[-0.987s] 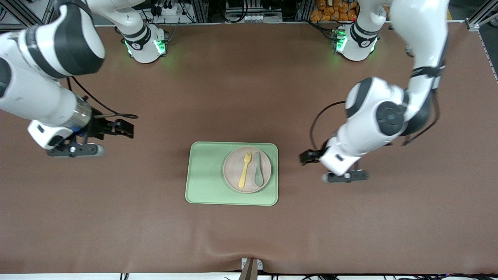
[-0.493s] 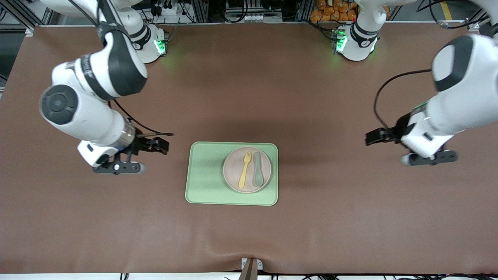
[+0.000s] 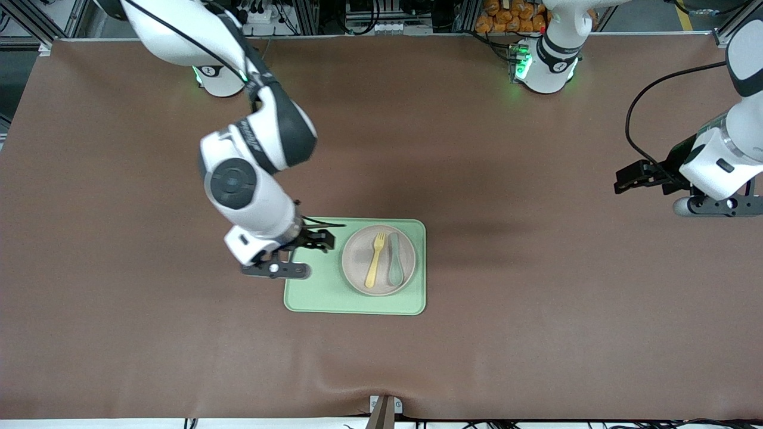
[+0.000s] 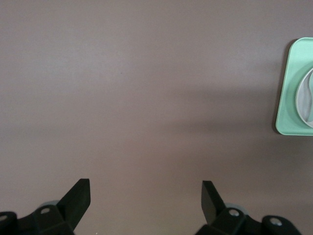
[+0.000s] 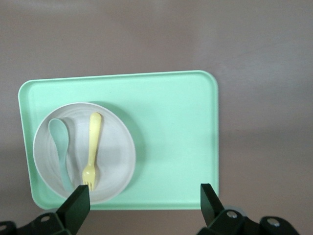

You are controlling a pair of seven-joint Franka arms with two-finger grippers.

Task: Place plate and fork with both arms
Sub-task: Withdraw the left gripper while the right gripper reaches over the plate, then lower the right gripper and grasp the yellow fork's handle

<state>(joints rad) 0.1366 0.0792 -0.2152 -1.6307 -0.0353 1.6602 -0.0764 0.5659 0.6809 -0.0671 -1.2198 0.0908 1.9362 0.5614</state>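
A round pale pink plate [image 3: 378,260] sits in the middle of the front view, on a flat light-green tray [image 3: 310,286] with round corners, at the tray's end toward the left arm. On the plate lie a small yellow fork [image 3: 374,260] and a grey-green spoon [image 3: 396,262], side by side and with a clear gap between them. The fork looks like thin plastic, so it is likely very light and a bit slippery; the best place to pinch it is probably the middle of its smooth handle, away from the spoon. The plate looks hard and smooth with a low rim, and the rim is likely the only part to grab; it may slide on the tray if pushed. The right tool [image 3: 325,240] hangs left of the middle of the front view, over the tray's bare end beside the plate, with its two black fingers spread wide and nothing between them. The left tool [image 3: 626,179] is at the right edge of the front view, over the bare brown desk [image 3: 536,333], well apart from the tray, fingers also wide and empty. The desk has a soft-looking dull brown cover.
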